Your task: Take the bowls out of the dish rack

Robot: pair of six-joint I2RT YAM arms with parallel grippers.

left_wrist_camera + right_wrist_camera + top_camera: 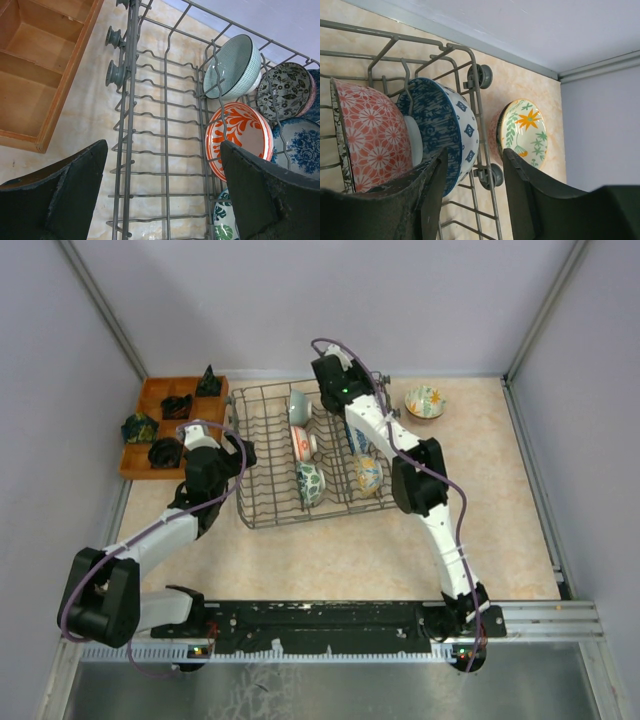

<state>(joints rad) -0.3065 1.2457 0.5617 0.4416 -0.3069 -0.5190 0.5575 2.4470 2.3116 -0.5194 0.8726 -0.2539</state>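
Note:
The dark grey wire dish rack (265, 502) stands mid-table. It holds a pale green bowl (298, 406), a red-and-white bowl (303, 442), a green leaf bowl (310, 483), a blue bowl (358, 438) and a yellow floral bowl (368, 476). Another floral bowl (425, 401) sits on the table right of the rack. My left gripper (243, 453) is open and empty over the rack's left edge; its view (165, 200) shows bare tines below and the red-and-white bowl (237, 135) by the right finger. My right gripper (475, 200) is half open and empty at the rack's far right corner, beside a blue-and-white bowl (445, 130).
An orange compartmented tray (152, 400) with dark objects stands left of the rack, and it also shows in the left wrist view (45, 75). Walls close in the table at the back and on both sides. A red-patterned bowl (370, 135) leans left of the blue-and-white one.

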